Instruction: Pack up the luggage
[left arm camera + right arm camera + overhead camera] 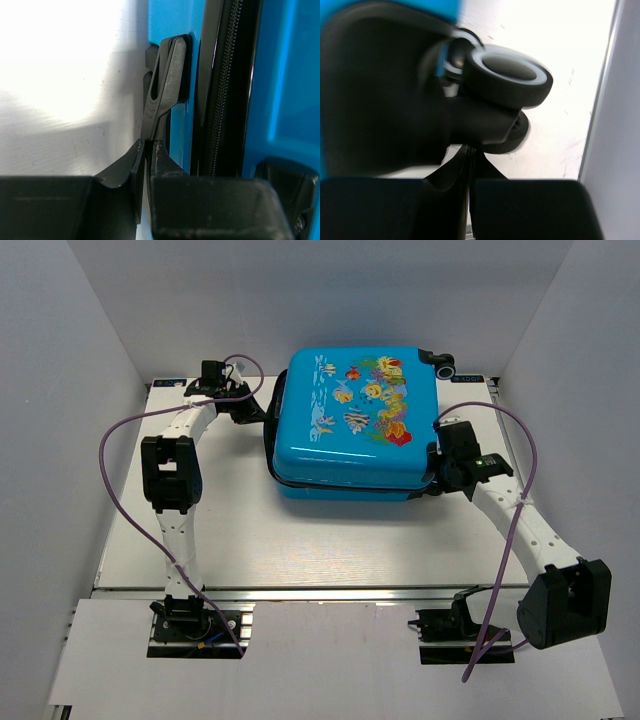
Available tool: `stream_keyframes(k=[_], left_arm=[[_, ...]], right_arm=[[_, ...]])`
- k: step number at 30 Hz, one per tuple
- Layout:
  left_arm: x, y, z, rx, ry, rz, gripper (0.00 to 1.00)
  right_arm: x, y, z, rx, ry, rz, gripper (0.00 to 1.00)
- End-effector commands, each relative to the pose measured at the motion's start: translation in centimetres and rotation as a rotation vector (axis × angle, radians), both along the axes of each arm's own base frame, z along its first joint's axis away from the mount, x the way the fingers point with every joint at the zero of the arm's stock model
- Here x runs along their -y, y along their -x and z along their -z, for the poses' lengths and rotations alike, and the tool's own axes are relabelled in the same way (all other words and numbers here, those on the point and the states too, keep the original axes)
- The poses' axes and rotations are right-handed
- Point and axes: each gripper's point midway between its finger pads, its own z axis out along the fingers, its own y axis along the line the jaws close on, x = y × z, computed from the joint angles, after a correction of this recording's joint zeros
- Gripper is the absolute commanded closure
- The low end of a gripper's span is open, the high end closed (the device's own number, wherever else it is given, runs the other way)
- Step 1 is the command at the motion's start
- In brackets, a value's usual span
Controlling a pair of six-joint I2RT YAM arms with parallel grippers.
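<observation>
Bright-blue fish-print hard-shell luggage (350,430) lies lid-up at the back of the white table (300,540). At the luggage's left edge, left gripper (148,150) pinches the black side handle (165,85). At its right near corner, right gripper (470,167) is closed with nothing seen between the fingers, under a black wheel (507,82). Grey wall (615,150) is close to the right, and there is bare tabletop in front.

luggage (330,455): picture print of fish and coral only; no words or brand legible;
table (250,540): no readable label, number or sign

The top view looks down from above and behind the arm bases, taking in the whole bench (250,540) and luggage (340,455). The left wrist view sits very close at the luggage's 9 o'clock side, the right wrist view close by a wheel (507,75) at 4 o'clock; all three share the luggage.
</observation>
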Motion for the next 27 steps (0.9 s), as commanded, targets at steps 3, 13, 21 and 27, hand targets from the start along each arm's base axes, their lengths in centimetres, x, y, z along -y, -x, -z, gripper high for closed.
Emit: stream_keyframes(k=[3,13,21,27], left_arm=[[-8.9,3.2,12.3,-0.24,-0.32,-0.163,1.0],[-8.3,3.0,11.8,-0.232,-0.283,-0.162,1.0],[-9.0,2.9,12.8,-0.263,-0.328,-0.174,1.0],[-9.7,3.2,12.9,-0.264,-0.369,-0.174,1.0]], right_arm=[[-5.6,-4.8,-12.5,0.406,-0.228,-0.228,1.0],[-9.2,-6.3,-14.4,0.445,-0.256,-0.32,1.0],[-1.3,-2.7,-11.3,0.402,-0.114,0.076,0.11],[2.4,2.8,-6.5,0.231,-0.054,0.226,0.11]])
